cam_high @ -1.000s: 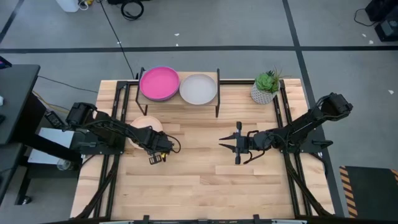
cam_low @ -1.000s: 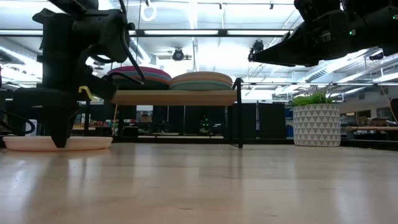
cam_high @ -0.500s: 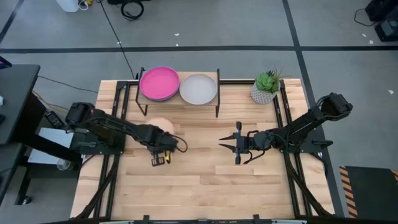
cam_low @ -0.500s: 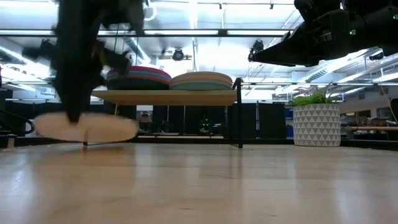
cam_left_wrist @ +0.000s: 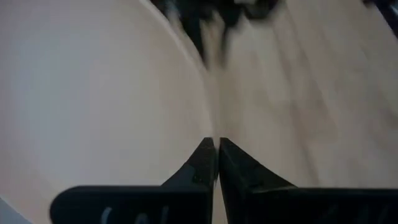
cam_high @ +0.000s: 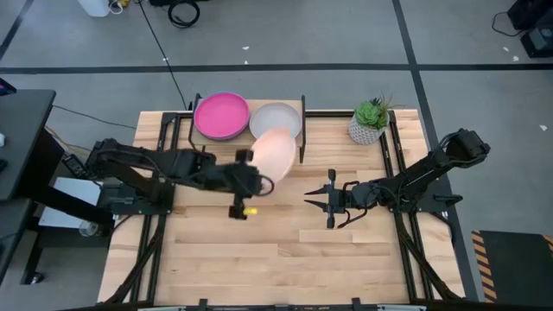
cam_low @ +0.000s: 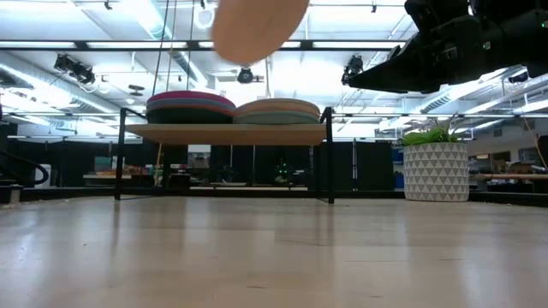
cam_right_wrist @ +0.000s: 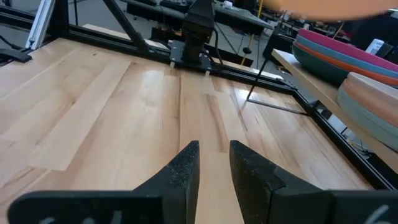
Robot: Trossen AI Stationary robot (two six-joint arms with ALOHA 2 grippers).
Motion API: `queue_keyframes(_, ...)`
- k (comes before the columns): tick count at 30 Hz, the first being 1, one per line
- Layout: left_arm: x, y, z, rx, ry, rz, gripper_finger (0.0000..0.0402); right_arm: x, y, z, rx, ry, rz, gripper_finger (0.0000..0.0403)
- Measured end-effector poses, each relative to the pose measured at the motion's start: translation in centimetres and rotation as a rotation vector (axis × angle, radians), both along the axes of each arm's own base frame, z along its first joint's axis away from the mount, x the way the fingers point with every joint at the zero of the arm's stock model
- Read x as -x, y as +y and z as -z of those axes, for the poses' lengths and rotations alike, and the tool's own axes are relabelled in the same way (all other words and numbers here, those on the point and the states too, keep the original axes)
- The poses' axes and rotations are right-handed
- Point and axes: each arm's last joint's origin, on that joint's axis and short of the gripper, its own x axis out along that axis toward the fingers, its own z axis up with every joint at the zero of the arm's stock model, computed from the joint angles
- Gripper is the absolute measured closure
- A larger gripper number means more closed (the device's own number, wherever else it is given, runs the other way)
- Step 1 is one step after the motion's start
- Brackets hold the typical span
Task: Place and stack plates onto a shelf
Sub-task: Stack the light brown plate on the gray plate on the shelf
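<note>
My left gripper [cam_high: 256, 173] is shut on a cream plate [cam_high: 276, 153], held high in front of the shelf [cam_high: 249, 138]; the low view shows the plate [cam_low: 257, 24] well above the shelf board [cam_low: 224, 134]. On the shelf stand two stacks, one topped by a magenta plate [cam_high: 221, 115], the other by a grey plate [cam_high: 276, 117]. My right gripper [cam_high: 308, 200] hovers open over the table's middle right, touching nothing. My left gripper pinches the cream plate's rim [cam_left_wrist: 208, 121] between its two fingers, at the plate's edge nearest the table's left. The fingers reach in slanting down from the table's left. The plate is lifted clear and tilted, jutting beyond the fingertips toward the shelf.
A potted plant in a white patterned pot [cam_high: 369, 121] stands at the far right, beside the shelf. Black frame rails [cam_high: 396, 164] run along the table's sides. Bare slatted tabletop [cam_high: 276, 259] lies nearer to me.
My left gripper has lifted the cream plate off the table at the left, then carried it up and rightward toward the shelf. The plate lay flat on the wood a second ago; now it hangs high and tilted in front of the grey-topped stack.
</note>
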Motion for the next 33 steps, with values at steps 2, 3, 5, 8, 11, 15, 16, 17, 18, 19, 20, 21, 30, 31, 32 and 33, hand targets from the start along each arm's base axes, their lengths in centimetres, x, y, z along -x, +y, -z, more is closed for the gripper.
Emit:
queue_keyframes(2,-0.7,0.9,-0.7,-0.037,-0.077,0.005,0.0388,0.0,0.0,0.0,-0.002,0.000,0.000,0.0308)
queue_keyframes(3,-1.2,1.6,-0.9,-0.044,-0.112,0.002,0.0388,0.0,0.0,0.0,-0.006,-0.001,0.001,0.0308)
queue_keyframes(5,-2.1,2.8,-1.1,-0.066,-0.170,-0.012,0.0388,0.0,0.0,0.0,-0.008,-0.001,0.001,0.0308)
queue_keyframes(8,-3.4,5.0,-0.6,-0.120,-0.174,-0.041,0.0388,0.0,0.0,0.0,-0.010,-0.001,-0.004,0.0308)
queue_keyframes(11,-4.3,7.8,0.5,-0.158,-0.127,-0.092,0.0388,0.0,0.1,0.1,-0.016,0.006,-0.016,0.0308)
queue_keyframes(15,-5.1,11.4,2.2,-0.163,-0.060,-0.194,0.0388,0.0,0.1,0.1,-0.018,0.007,-0.023,0.0308)
queue_keyframes(16,-5.2,12.1,2.6,-0.165,-0.046,-0.209,0.0388,0.0,0.1,0.1,-0.017,0.007,-0.023,0.0308)
queue_keyframes(17,-5.4,12.7,2.8,-0.170,-0.044,-0.221,0.0388,0.0,0.1,0.1,-0.017,0.008,-0.023,0.0308)
queue_keyframes(18,-5.6,13.1,2.9,-0.175,-0.054,-0.224,0.0388,0.0,0.1,0.1,-0.018,0.007,-0.023,0.0308)
queue_keyframes(19,-5.7,13.4,3.1,-0.175,-0.048,-0.214,0.0388,0.0,0.1,0.1,-0.017,0.008,-0.023,0.0308)
queue_keyframes(20,-5.8,13.5,3.4,-0.167,-0.038,-0.201,0.0388,0.0,0.1,0.1,-0.017,0.010,-0.023,0.0308)
queue_keyframes(21,-5.9,13.7,3.6,-0.157,-0.029,-0.192,0.0388,0.0,0.1,0.1,-0.017,0.012,-0.023,0.0308)
queue_keyframes(30,-5.9,13.7,5.2,-0.135,0.093,-0.138,0.0386,0.0,0.1,0.1,-0.017,0.015,-0.023,0.0308)
queue_keyframes(31,-5.9,13.7,5.2,-0.136,0.095,-0.136,0.0383,0.0,0.1,0.1,-0.018,0.016,-0.023,0.0308)
queue_keyframes(32,-5.9,13.6,5.3,-0.136,0.103,-0.133,0.0380,0.0,0.1,0.1,-0.018,0.015,-0.025,0.0308)
queue_keyframes(33,-5.8,13.5,5.4,-0.137,0.118,-0.126,0.0376,0.0,0.1,0.1,-0.018,0.015,-0.026,0.0308)
